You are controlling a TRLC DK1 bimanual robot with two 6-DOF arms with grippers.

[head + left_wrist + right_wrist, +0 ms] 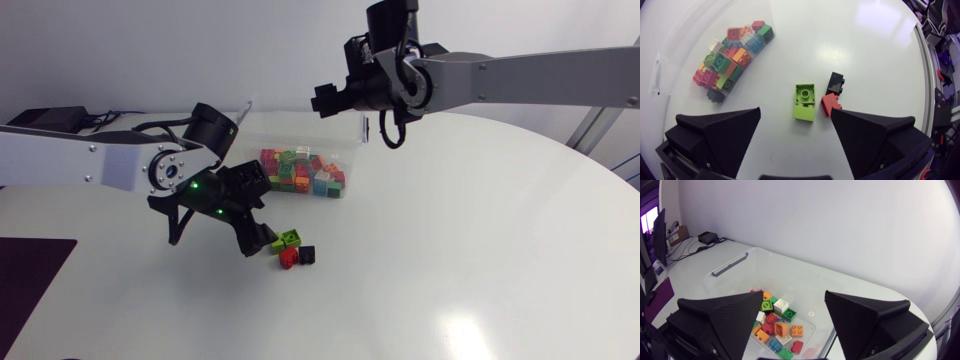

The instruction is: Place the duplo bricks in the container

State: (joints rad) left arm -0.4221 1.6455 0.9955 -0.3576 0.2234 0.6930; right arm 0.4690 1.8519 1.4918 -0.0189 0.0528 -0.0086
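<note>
Head view looks down on the white round table [450, 250], where a clear container [255, 140] sits near the far edge, holding a heap of mixed bricks [300, 172] in red, green, orange, blue and pink. Toward the middle of the table, on the near side of the container, 4 loose bricks lie close together: 2 lime green bricks [288, 240], a red brick [288, 257] just beside them, and a black brick [307, 255] next to the red one. The left gripper [252, 232] comes in from the table's left edge and hangs just beside the lime green bricks. In the left wrist view the left gripper [796, 112] has its 2 fingers spread wide and holds nothing; the lime green bricks lie between them, one hollow underside up and the nearer one on its side, touching neither. The red brick [830, 103] is close by the tip of one finger, with the black brick [836, 83] just ahead of it, and the heap of mixed bricks [730, 57] lies farther ahead. The right gripper [325, 100] is raised over the far edge, above the container. In the right wrist view the right gripper [794, 295] is also spread wide and empty, with the container [730, 265] and the mixed bricks [777, 325] below it.
</note>
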